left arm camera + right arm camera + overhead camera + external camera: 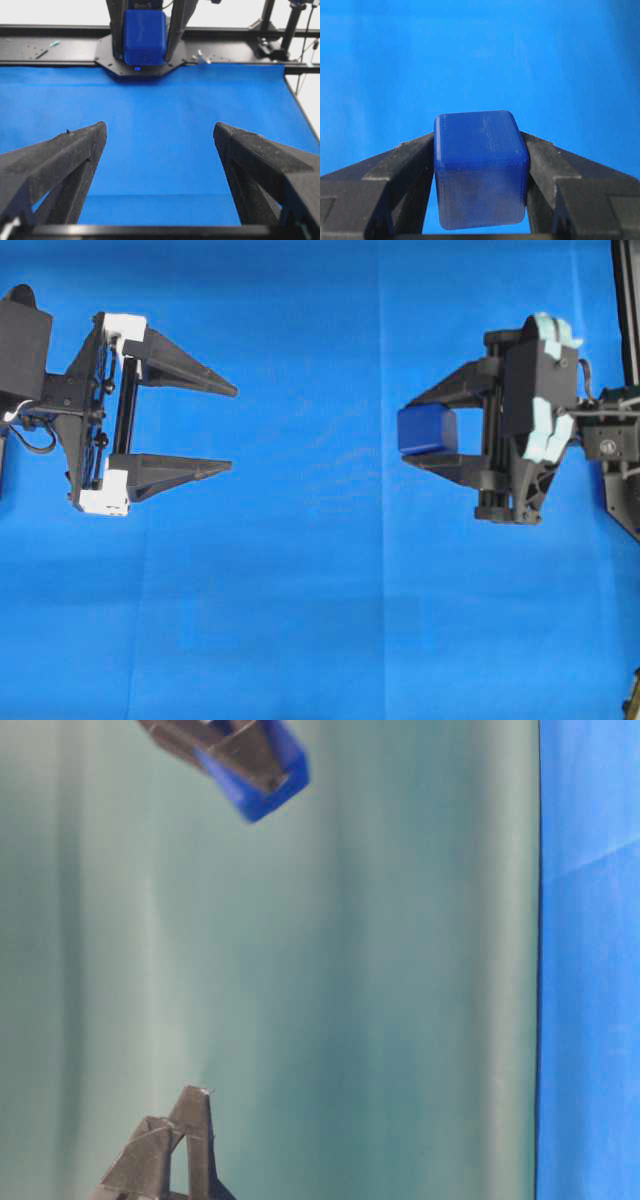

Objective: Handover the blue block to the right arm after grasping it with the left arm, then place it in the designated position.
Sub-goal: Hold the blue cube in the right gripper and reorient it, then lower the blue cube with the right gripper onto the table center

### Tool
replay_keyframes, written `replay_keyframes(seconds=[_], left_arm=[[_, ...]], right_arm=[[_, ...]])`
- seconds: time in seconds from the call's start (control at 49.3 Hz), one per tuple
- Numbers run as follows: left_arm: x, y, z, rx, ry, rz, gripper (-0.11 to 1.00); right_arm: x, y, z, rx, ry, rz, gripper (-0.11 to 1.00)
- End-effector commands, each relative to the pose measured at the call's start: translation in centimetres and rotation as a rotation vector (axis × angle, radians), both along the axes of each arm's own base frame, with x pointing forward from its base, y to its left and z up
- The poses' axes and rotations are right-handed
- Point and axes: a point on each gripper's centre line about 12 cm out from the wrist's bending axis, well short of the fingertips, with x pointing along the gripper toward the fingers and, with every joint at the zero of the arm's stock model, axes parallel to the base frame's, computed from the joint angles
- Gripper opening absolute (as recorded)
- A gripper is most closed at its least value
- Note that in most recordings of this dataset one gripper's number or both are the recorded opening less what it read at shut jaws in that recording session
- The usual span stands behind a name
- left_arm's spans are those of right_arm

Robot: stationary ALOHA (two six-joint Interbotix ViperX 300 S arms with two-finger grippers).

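The blue block (427,430), a small dark-blue cube with rounded edges, is clamped between the two black fingers of my right gripper (414,430) on the right of the overhead view, held above the cloth. The right wrist view shows the blue block (480,167) pressed by a finger on each side of my right gripper (479,150). My left gripper (233,428), with white corner pieces, sits far to the left, wide open and empty, its tips pointing toward the block. From the left wrist, the blue block (145,36) faces my left gripper (160,132) across bare cloth.
Bright blue cloth (320,620) covers the table. A black frame rail (50,47) runs along its far edge behind the right arm. In the table-level view, a grey-green backdrop (350,970) lies behind the block (265,780) and the left fingertips (190,1120).
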Motion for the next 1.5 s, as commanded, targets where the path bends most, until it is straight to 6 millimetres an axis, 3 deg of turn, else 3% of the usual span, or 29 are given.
replay_keyframes(seconds=[0.0, 0.831, 1.48], left_arm=[[0.2, -0.1, 1.3, 0.0, -0.04, -0.004, 0.93], [0.1, -0.1, 1.3, -0.002, -0.041, -0.004, 0.93], [0.1, -0.1, 1.2, -0.009, -0.035, -0.003, 0.93]], right_arm=[[-0.1, 0.2, 0.6, 0.006, 0.003, -0.006, 0.43], [0.1, 0.3, 0.2, -0.004, 0.022, -0.003, 0.42], [4.4, -0.2, -7.6, 0.01, 0.125, 0.03, 0.42]])
